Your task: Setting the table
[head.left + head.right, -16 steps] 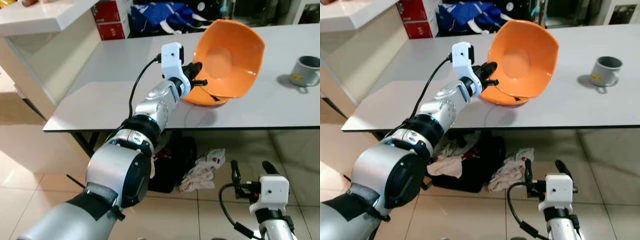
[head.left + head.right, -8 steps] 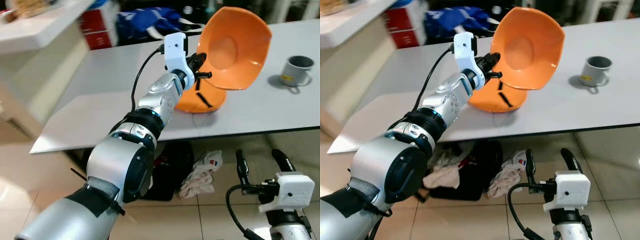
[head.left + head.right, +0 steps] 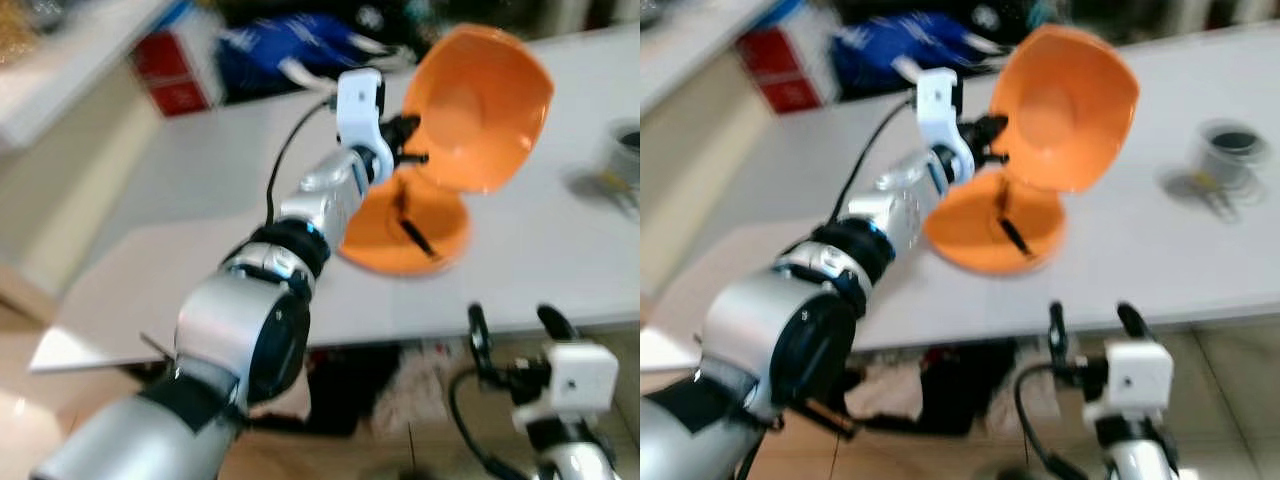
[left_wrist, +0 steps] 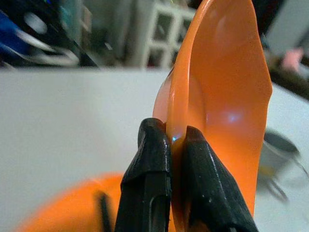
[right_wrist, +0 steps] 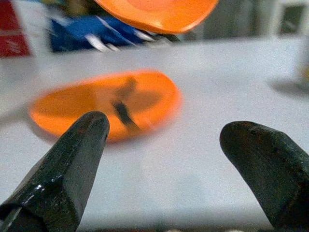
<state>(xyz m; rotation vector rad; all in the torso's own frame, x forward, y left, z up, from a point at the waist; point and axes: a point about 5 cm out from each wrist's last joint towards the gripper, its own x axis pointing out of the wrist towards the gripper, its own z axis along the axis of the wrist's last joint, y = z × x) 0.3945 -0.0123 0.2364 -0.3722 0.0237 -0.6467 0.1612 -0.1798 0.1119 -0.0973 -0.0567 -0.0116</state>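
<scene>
Fingers of my right end effector (image 3: 512, 328) stand nearest, low and in front of the tabletop's near edge, spread wide apart with nothing between them. In the right wrist view the two black fingertips (image 5: 72, 159) frame the white tabletop (image 5: 193, 159) from just below its level.

My left arm reaches forward and up across the tabletop (image 3: 160, 270). Its end effector (image 3: 402, 150) is clamped on the rim of an orange bowl (image 3: 480, 105), which I hold lifted off the surface and tipped on edge, its hollow facing toward my head camera. In the left wrist view my fingers (image 4: 147, 183) pinch the thin orange rim (image 4: 217, 106) from both sides.

Under the raised bowl, a flat orange plate (image 3: 405, 225) sits on the tabletop. A dark, thin item (image 3: 412, 232) lies on it; blur keeps me from saying what it is. The bowl and the plate are apart, the lifted one above and slightly beyond the resting one.

Farther to my right on the tabletop stands a grey mug (image 3: 1225, 150), well apart from both bowl and plate, its handle toward the near edge.

Beyond the far side of the tabletop lie a blue and white bundle (image 3: 290, 50) and a red box (image 3: 165, 75). A pale counter (image 3: 60, 70) runs along my left. The head views are blurred.
</scene>
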